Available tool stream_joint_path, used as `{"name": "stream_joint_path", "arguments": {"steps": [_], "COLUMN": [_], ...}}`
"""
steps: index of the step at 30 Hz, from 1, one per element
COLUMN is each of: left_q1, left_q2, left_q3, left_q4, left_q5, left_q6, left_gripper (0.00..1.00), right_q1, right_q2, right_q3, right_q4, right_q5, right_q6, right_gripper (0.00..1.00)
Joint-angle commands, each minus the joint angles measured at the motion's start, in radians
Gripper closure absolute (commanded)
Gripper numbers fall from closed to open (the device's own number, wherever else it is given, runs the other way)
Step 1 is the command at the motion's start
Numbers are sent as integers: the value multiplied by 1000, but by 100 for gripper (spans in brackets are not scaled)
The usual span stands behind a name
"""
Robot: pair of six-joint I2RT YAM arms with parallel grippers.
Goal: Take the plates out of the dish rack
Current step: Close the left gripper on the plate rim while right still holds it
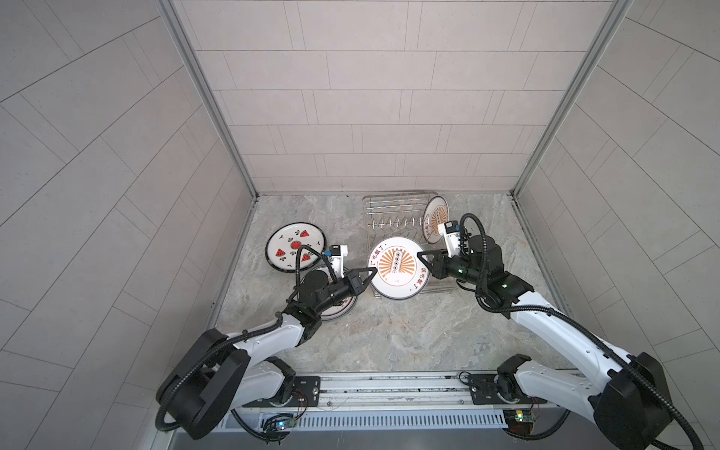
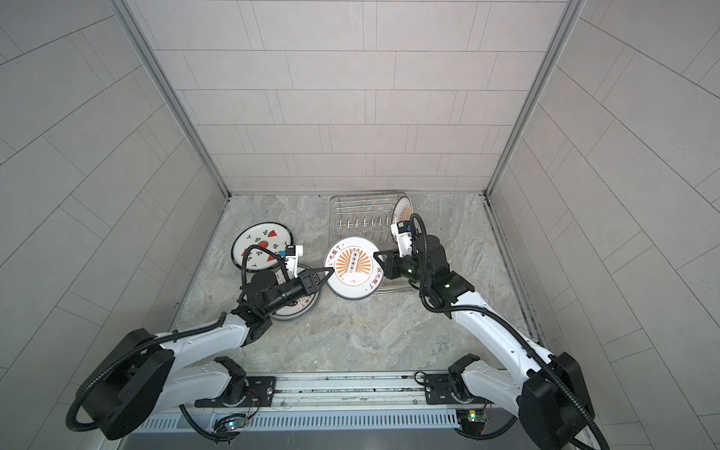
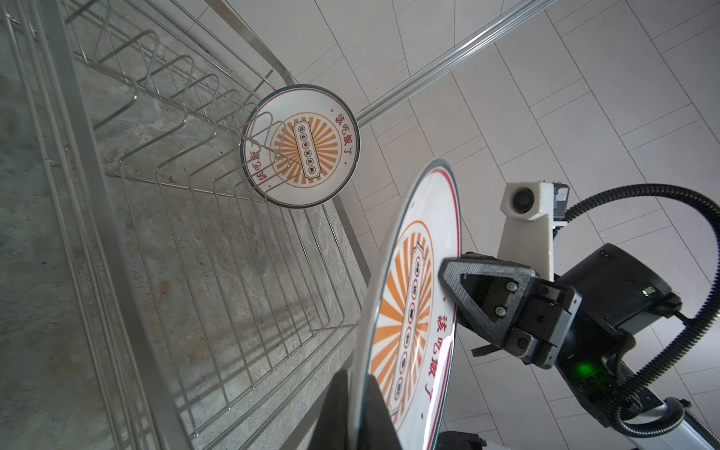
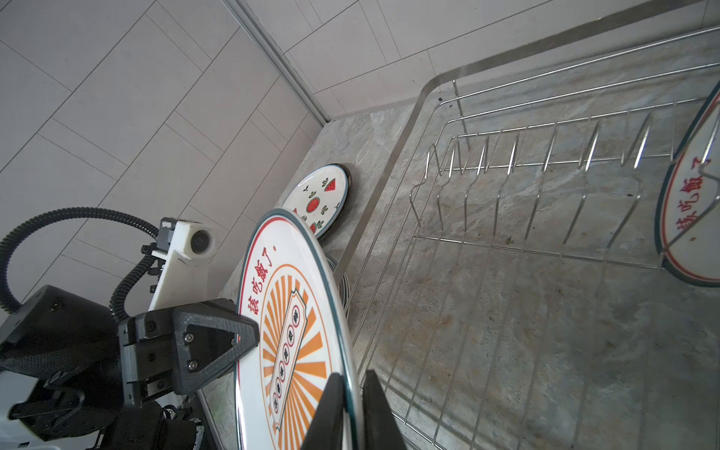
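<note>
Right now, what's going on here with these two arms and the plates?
It's mid-unloading. The left fingers are shut on one edge of the big sunburst plate. The right fingers straddle its opposite edge, so it looks like a handover at the near corner of the dish rack. Whether the right side is clamping is unclear. A small sunburst plate stands in the rack. A watermelon plate and another plate are already out on the table.
</note>
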Motion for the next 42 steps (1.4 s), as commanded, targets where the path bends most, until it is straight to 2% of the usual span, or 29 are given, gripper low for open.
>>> {"name": "stream_joint_path", "arguments": {"steps": [1, 3, 6, 10, 15, 17, 21, 24, 34, 42], "left_q1": [-10, -7, -7, -5, -5, -6, -5, -1, 27, 68], "left_q2": [21, 42, 70, 106, 84, 63, 5, -33, -186, -308], "left_q3": [-18, -22, -22, -19, -20, -19, -13, -21, -58, -77], "left_q4": [127, 210, 222, 272, 234, 209, 107, 76, -81, -213], "left_q5": [-67, -74, -62, -63, -107, -117, -151, -169, -244, -284], "left_q6": [-31, -60, -73, -91, -70, -63, -44, -36, -21, -26], "left_gripper": [100, 100, 100, 100, 100, 100, 100, 100, 100, 100], "right_q1": [19, 23, 22, 25, 25, 25, 25, 25, 33, 122], "right_q2": [8, 11, 8, 1, -5, -7, -6, -11, -35, -58], "right_q3": [44, 47, 47, 46, 41, 39, 44, 42, 45, 53], "right_q4": [21, 19, 13, 0, -8, -11, -25, -30, -58, -72], "right_q5": [-33, -31, -25, -9, 10, 19, 35, 46, 90, 157], "right_q6": [-7, -6, -6, -7, -8, -8, -3, 3, -44, -148], "right_gripper": [84, 82, 76, 61, 51, 41, 15, 1, 0, 1]}}
